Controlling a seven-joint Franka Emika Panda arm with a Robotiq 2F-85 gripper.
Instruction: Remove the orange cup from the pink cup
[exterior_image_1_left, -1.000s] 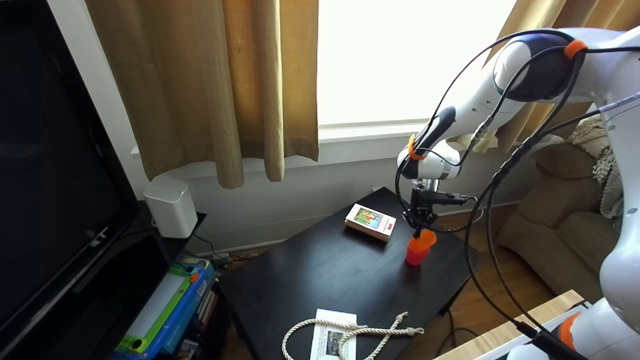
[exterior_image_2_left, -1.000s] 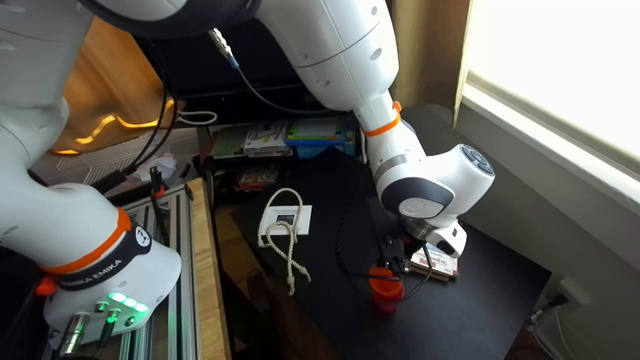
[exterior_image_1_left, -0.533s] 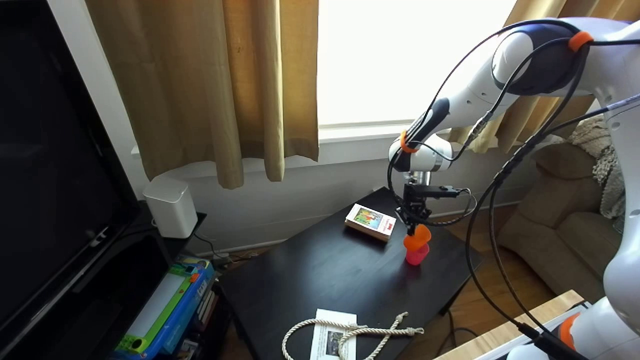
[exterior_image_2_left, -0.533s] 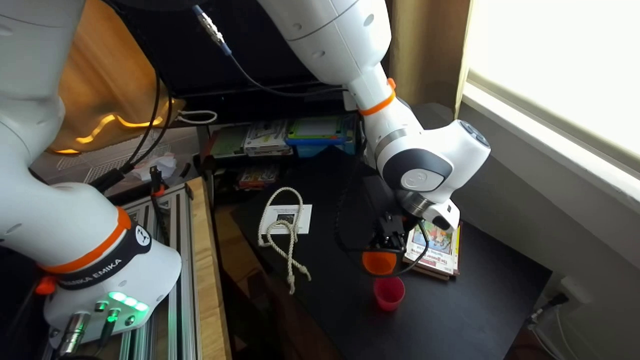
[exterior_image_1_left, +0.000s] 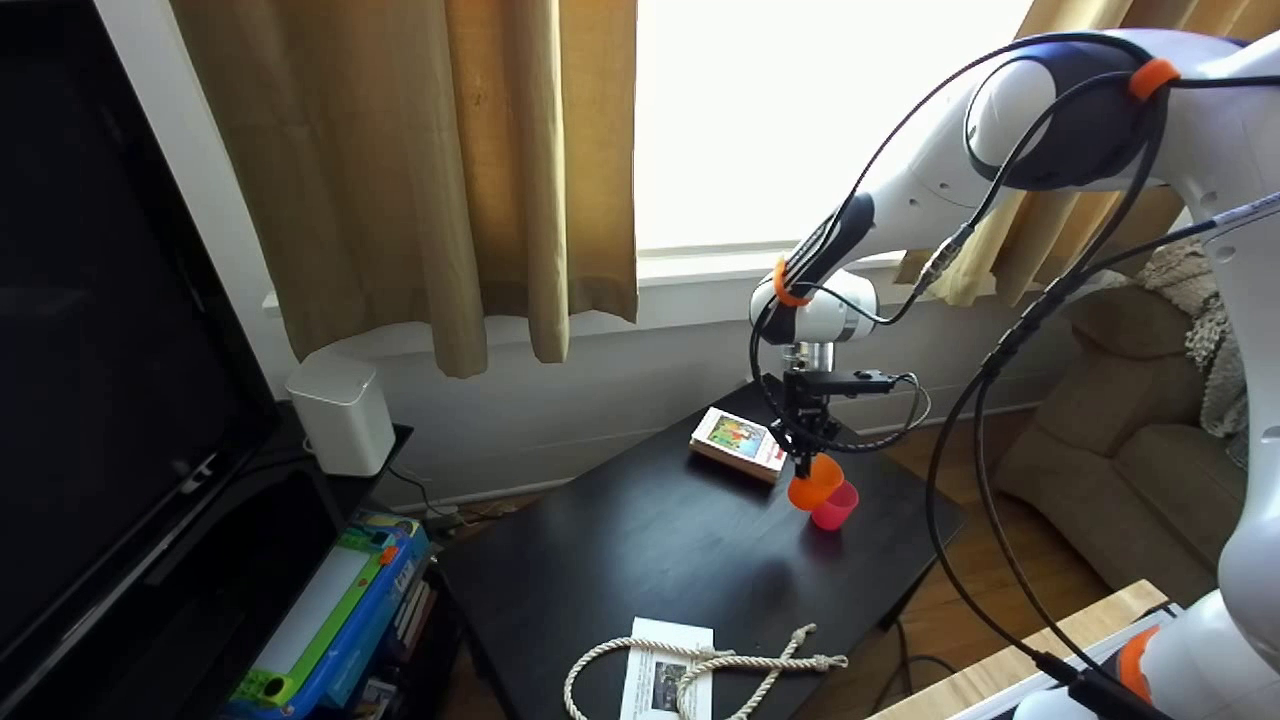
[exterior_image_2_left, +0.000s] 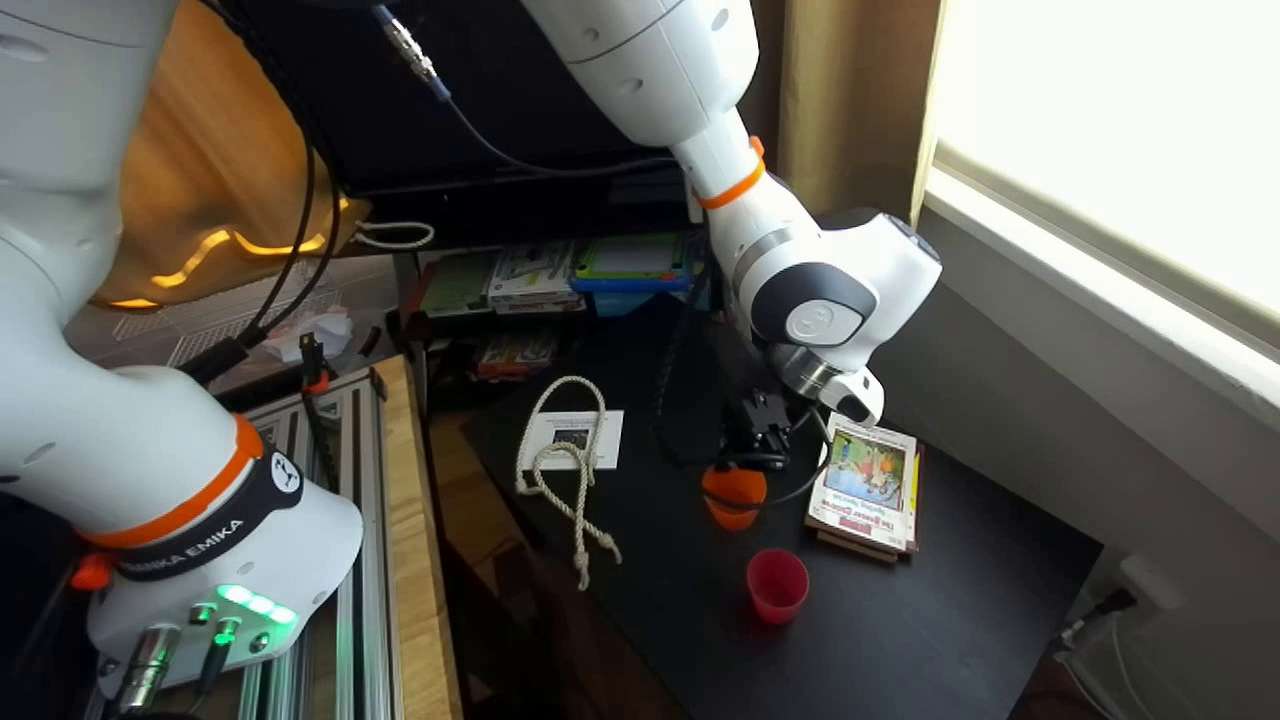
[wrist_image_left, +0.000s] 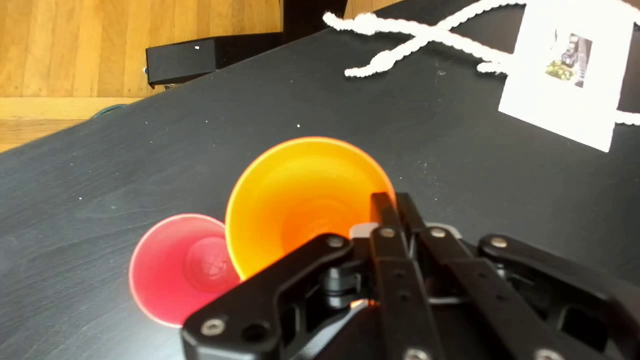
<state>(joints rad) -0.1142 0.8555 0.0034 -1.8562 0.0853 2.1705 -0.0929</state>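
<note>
Gripper (wrist_image_left: 393, 201): clamped on the orange cup (wrist_image_left: 300, 172), with one finger inside the mouth and one outside, so that the cup's side was pinched between them
Orange cup: was out of the pink cup (wrist_image_left: 167, 270) and held above the black table (exterior_image_2_left: 900, 635), mouth upward; in an exterior view a strip of tabletop showed between the cups, while in the wrist view its rim overlapped the pink one
Pink cup: stood upright on the table, its inner floor visible in the wrist view
Rope (wrist_image_left: 430, 35): cream-coloured, lay looped over a printed card (wrist_image_left: 565, 110), well apart from both cups
Books (exterior_image_2_left: 865, 480): lay flat, illustrated cover up, on the side of the table nearer the window (exterior_image_2_left: 1130, 120)
Curtains (exterior_image_1_left: 370, 180): mustard-coloured, hung at both sides of the bright window
Screen (exterior_image_1_left: 100, 350): stood dark near a white device (exterior_image_1_left: 343, 415)
</note>
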